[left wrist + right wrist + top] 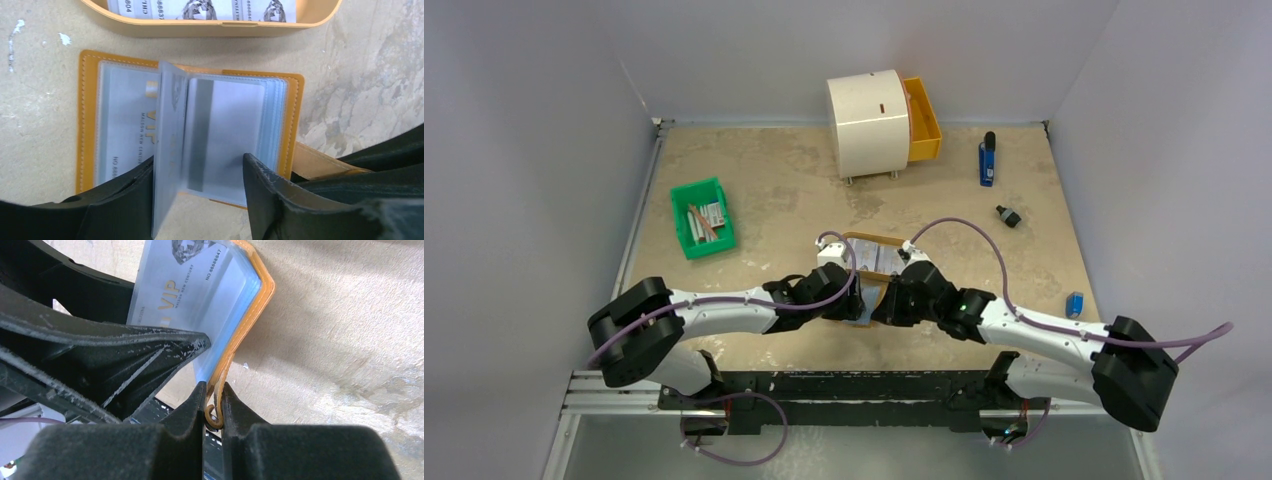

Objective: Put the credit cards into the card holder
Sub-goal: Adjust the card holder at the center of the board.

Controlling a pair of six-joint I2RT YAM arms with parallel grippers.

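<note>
- Left wrist view: the card holder (90,125) lies open on the table (40,75), just beside the tan tray (210,29), on the tray's side toward the arm bases.
- One clear sleeve (170,125) stands upright between the fingers (270,190) of the left gripper (197,165). The fingers are spread apart and clamp nothing.
- A credit card (125,135) with gold "VIP" print sits in a flat sleeve. More credit cards (200,7) lie inside the tray.
- Right wrist view: the right gripper (214,390) is pinched tight on the curled edge of the holder's orange flap.
- The tray's cards are cut off by the frame edge, and the stacked sleeves blur together.
- In the top external view the grippers cover most of the holder.
- The left arm (724,305) and right arm (1034,330) stretch low and inward, and their wrists meet just on the tray's near side.
</note>
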